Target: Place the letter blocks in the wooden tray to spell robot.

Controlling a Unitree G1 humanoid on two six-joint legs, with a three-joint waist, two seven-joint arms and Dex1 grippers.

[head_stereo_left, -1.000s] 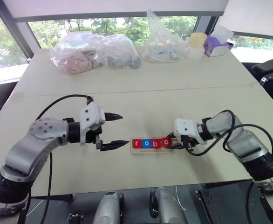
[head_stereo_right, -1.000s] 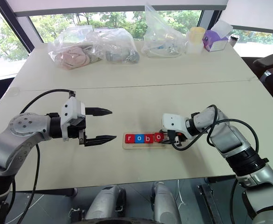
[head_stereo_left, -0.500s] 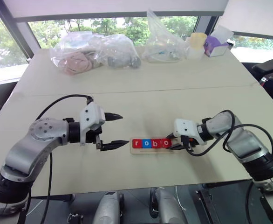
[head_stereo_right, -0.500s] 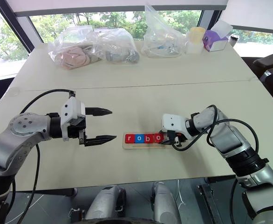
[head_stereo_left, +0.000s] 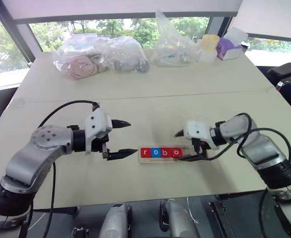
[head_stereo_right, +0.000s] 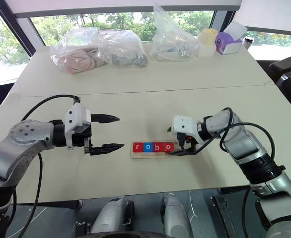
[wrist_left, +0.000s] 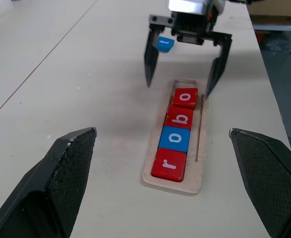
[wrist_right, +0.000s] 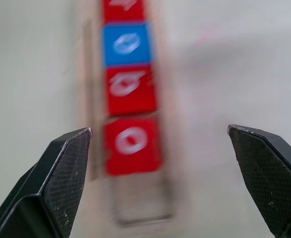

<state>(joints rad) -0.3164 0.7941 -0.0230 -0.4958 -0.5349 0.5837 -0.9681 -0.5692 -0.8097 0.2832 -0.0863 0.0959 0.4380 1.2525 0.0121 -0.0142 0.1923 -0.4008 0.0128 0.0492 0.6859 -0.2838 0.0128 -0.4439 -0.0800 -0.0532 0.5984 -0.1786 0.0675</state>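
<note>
With four letter blocks [wrist_left: 178, 126] in the wooden tray [wrist_left: 199, 157], our right gripper [wrist_left: 184, 62] stood spread wide just above its empty end slot, leaving room for the blue block [wrist_left: 164, 44] behind it.

Letter blocks: five total.
- four in the wooden tray [wrist_left: 197, 171]: red r [wrist_left: 169, 164], blue o [wrist_left: 175, 139], red b [wrist_left: 180, 118], red o [wrist_left: 185, 97]
- one blue block [wrist_left: 164, 44] loose on the tabletop [head_stereo_left: 150, 89], behind the right end effector [wrist_left: 183, 67]; letter unreadable

Trays: one, one slot free.
End effectors: two, left [head_stereo_left: 120, 139] and right.
Clear plastic bags at far edge: three [head_stereo_left: 76, 62] [head_stereo_left: 123, 54] [head_stereo_left: 173, 44].
Cups: one yellowish [head_stereo_left: 210, 47].
Purple-and-white boxes: one [head_stereo_left: 229, 49].
</note>
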